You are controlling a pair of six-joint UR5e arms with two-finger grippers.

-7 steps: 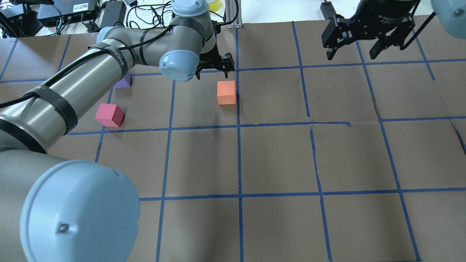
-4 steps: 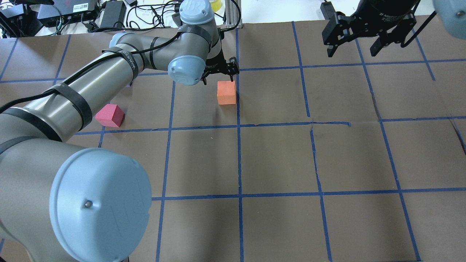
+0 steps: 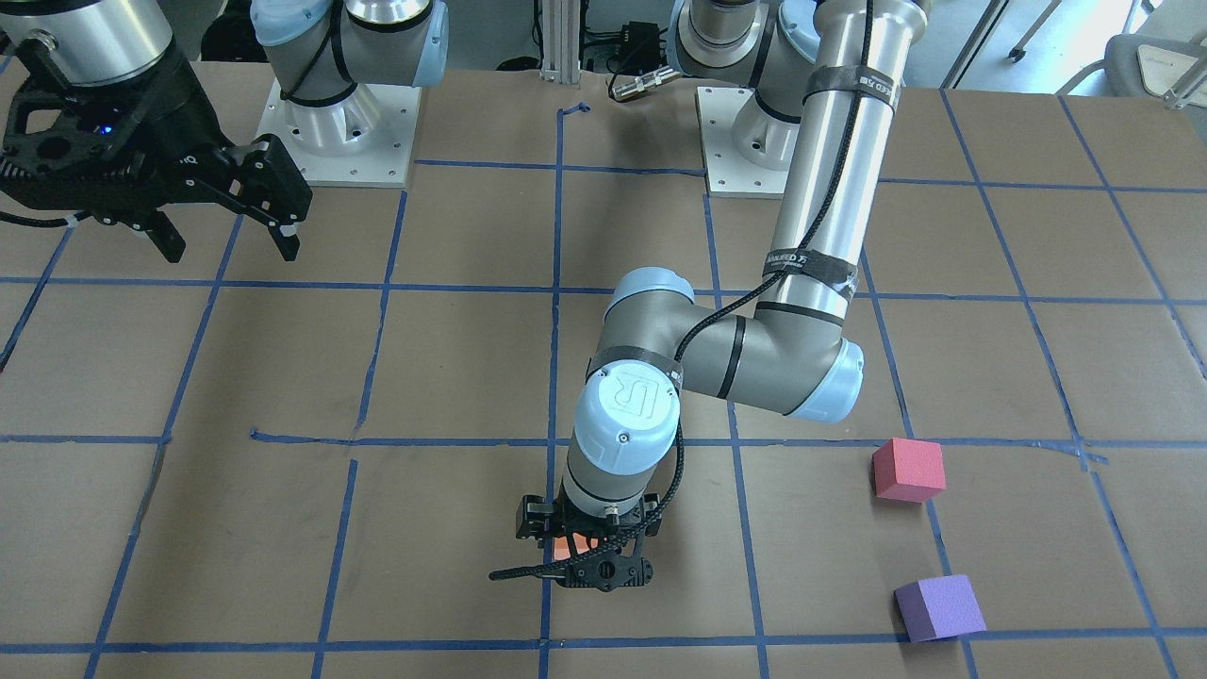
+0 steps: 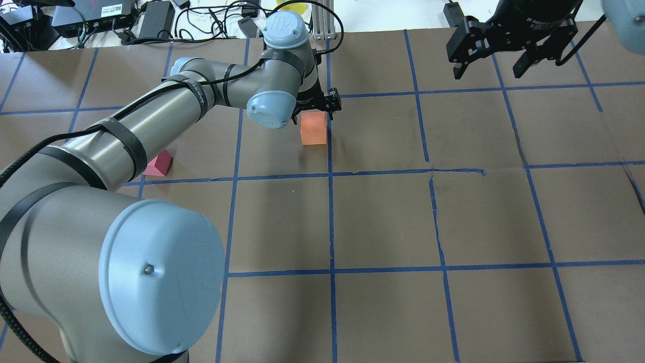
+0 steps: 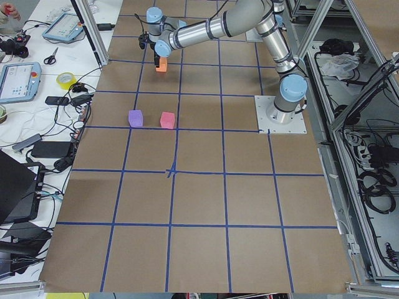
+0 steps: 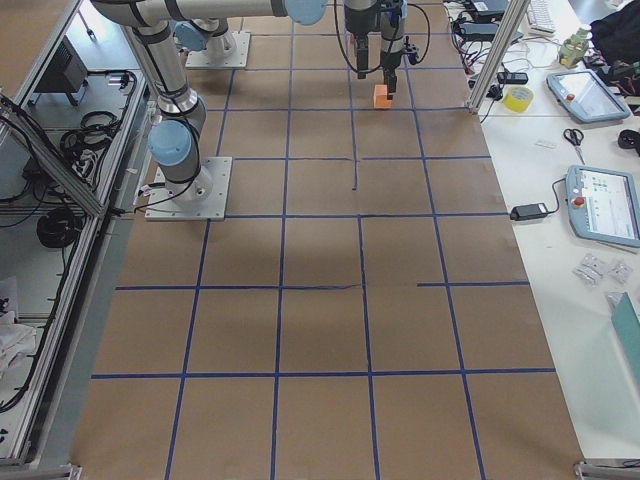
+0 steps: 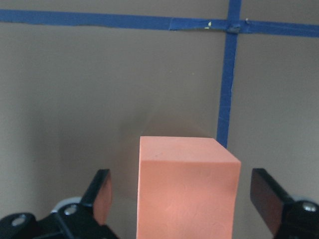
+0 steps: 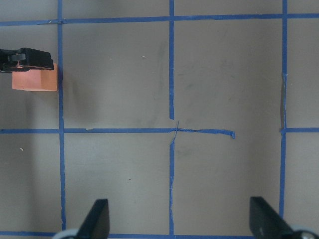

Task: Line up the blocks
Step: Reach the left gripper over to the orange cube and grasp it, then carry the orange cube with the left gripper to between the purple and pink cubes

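The orange block point(image 4: 313, 129) sits on the brown table next to a blue tape line. My left gripper point(image 4: 313, 107) is open and straddles it. In the left wrist view the block point(image 7: 187, 189) stands between the two fingers point(image 7: 102, 196), with gaps on both sides. The pinkish-red block point(image 3: 908, 469) and the purple block point(image 3: 939, 608) sit apart on the robot's left. From overhead the pinkish-red block point(image 4: 158, 164) is half hidden by the left arm and the purple one is hidden. My right gripper point(image 4: 488, 73) is open, empty and held high at the far right.
Blue tape point(image 4: 331, 174) divides the brown paper point(image 4: 383, 222) into squares. Cables and power units point(image 4: 101, 17) lie past the far edge. The two arm bases point(image 3: 339, 141) are bolted at the robot's side of the table.
My left arm has swung right and its gripper has come over the orange block, now straddling it. The arm now hides the purple block from overhead. The right gripper has barely moved.
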